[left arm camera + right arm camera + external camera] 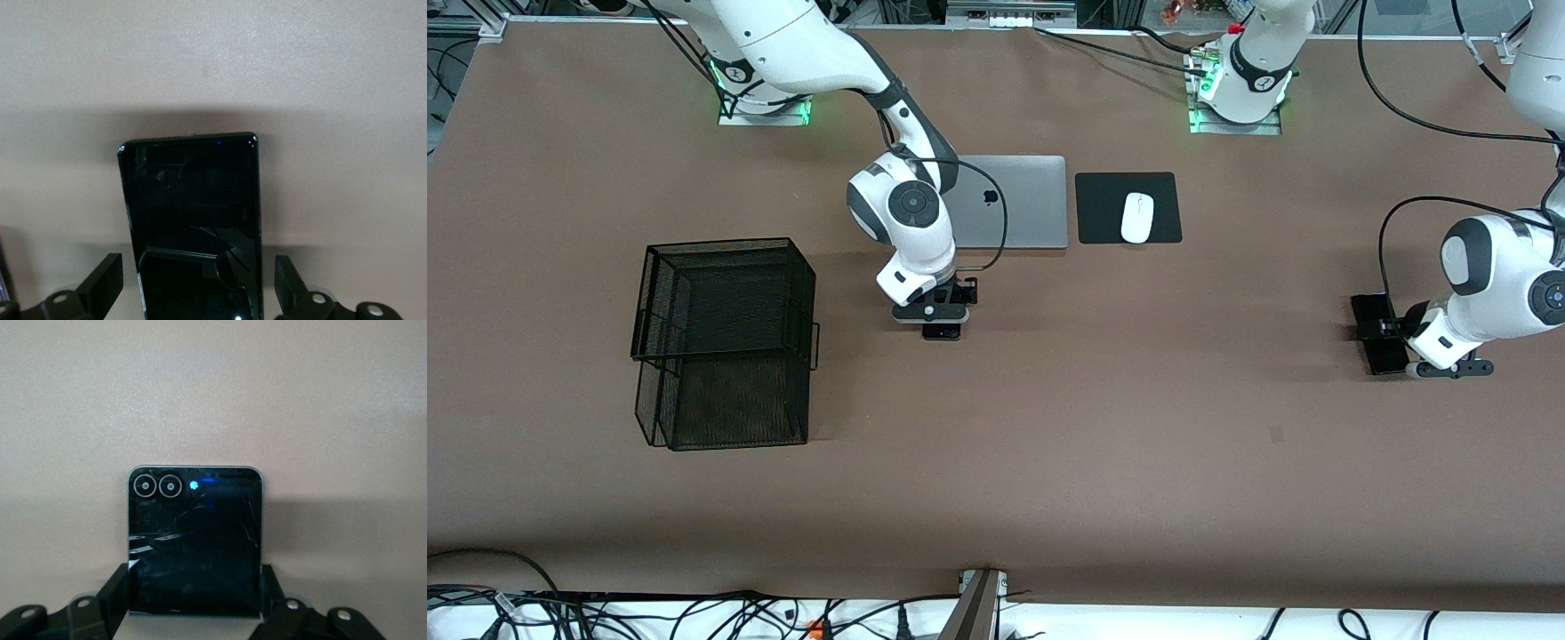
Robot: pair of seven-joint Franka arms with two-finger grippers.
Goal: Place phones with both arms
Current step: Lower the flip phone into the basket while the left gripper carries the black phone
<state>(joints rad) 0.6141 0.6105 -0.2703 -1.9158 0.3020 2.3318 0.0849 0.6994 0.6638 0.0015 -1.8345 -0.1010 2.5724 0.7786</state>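
My right gripper is down at the table's middle, shut on the small squarish black phone. In the right wrist view both fingers press the sides of this phone, which has two round lenses; the gripper sits at its near end. My left gripper is low over the long slim black phone at the left arm's end of the table. In the left wrist view the gripper is open, with a gap between each finger and the phone. The pale lilac-white phone is out of view.
A black wire mesh basket stands toward the right arm's end of the table. A silver laptop lies closed, farther from the front camera than the small phone. Beside it a white mouse rests on a black pad.
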